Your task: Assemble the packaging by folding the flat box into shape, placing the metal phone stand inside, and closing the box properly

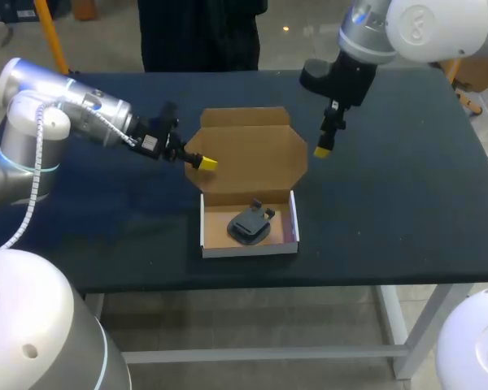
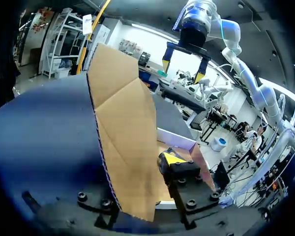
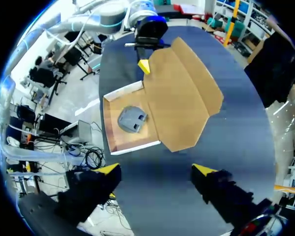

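The left arm [image 1: 73, 114] met the left edge of the open lid [image 1: 252, 150]. The card ran between the left jaws, though I could not tell whether they pinched it. The box [image 1: 248, 246] sat mid-table [image 1: 390, 203] with the phone stand [image 1: 250, 224] inside. The card looked light, stiff and easily creased, so it was probably best held by the lid's free edge. The right jaws hung wide and empty beside the lid.
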You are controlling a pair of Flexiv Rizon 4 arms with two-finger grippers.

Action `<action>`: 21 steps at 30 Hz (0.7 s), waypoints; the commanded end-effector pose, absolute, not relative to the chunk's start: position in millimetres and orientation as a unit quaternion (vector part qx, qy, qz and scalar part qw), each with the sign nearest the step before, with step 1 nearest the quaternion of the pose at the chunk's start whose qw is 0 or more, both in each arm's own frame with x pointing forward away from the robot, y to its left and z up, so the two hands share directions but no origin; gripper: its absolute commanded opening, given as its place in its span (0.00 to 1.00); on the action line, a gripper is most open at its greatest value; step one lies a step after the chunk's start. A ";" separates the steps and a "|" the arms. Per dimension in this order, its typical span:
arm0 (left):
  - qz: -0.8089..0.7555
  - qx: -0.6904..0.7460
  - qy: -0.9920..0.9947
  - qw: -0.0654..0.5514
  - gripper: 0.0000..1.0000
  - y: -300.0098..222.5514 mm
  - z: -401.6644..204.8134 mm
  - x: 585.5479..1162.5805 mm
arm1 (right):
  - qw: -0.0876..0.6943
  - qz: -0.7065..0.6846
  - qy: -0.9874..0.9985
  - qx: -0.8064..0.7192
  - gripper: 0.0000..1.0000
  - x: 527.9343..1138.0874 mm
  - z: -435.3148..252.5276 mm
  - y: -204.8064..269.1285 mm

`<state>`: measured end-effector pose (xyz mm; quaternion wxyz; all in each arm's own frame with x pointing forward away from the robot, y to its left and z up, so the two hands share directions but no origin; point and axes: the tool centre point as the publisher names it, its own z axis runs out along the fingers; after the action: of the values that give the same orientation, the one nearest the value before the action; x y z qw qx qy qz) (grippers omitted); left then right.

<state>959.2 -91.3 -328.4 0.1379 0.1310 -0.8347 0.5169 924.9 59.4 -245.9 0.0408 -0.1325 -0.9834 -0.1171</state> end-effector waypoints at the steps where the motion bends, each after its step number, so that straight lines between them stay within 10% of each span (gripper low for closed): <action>1: 0.517 0.125 -0.835 0.142 0.36 -92.1 -329.7 960.4 | 0.041 -0.116 -0.984 -0.132 1.00 923.7 -243.9 58.1; 21: 0.537 0.113 -0.824 0.138 0.11 -98.1 -329.3 956.6 | 0.040 -0.112 -0.984 -0.132 1.00 922.0 -242.4 58.4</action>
<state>956.2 -97.6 -327.6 0.1370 0.1140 -0.8251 0.5362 922.3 58.4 -243.9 0.0392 -0.1320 -0.9839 -0.1135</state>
